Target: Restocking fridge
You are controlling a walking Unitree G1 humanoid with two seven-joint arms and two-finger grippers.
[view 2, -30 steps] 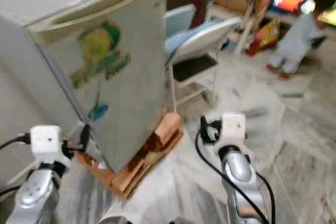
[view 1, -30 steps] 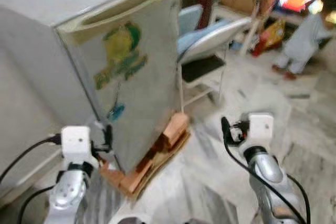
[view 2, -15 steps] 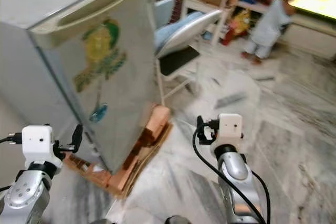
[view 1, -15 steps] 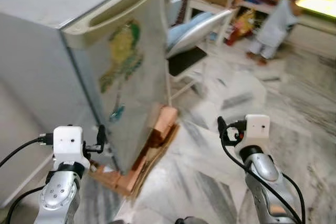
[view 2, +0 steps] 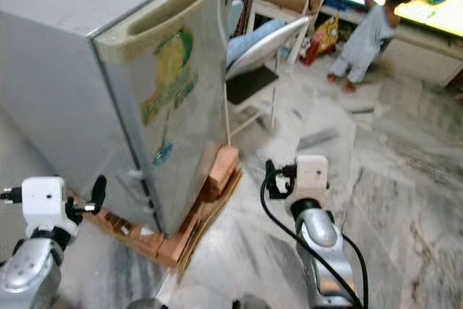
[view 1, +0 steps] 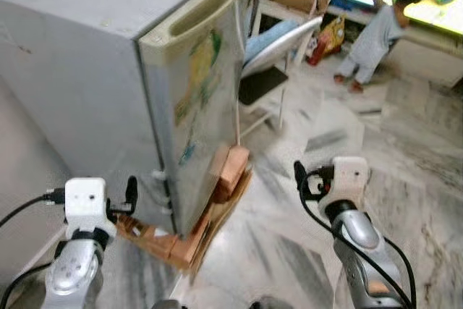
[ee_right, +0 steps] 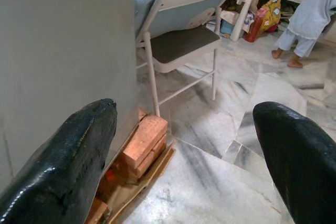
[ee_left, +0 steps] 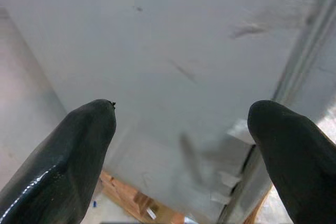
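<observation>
Approach phase, nothing being carried, fridge not yet opened. Left gripper hanging low beside the grey side wall of the fridge, fingers spread wide, released, holding nothing. Fridge standing left of centre, door appearing shut, stickers on its front, recessed handle running along the top edge, base propped on bricks and flattened cardboard on the marble floor. Folding chair sitting just beside the fridge's far corner. Right gripper hovering low over the floor, well apart from the door, also released and empty. Person standing far right in the background by a bright screen. Next move, probably: raising one gripper to the top handle recess and pulling the door open, minding the chair in the swing path; no restock items spotted.
</observation>
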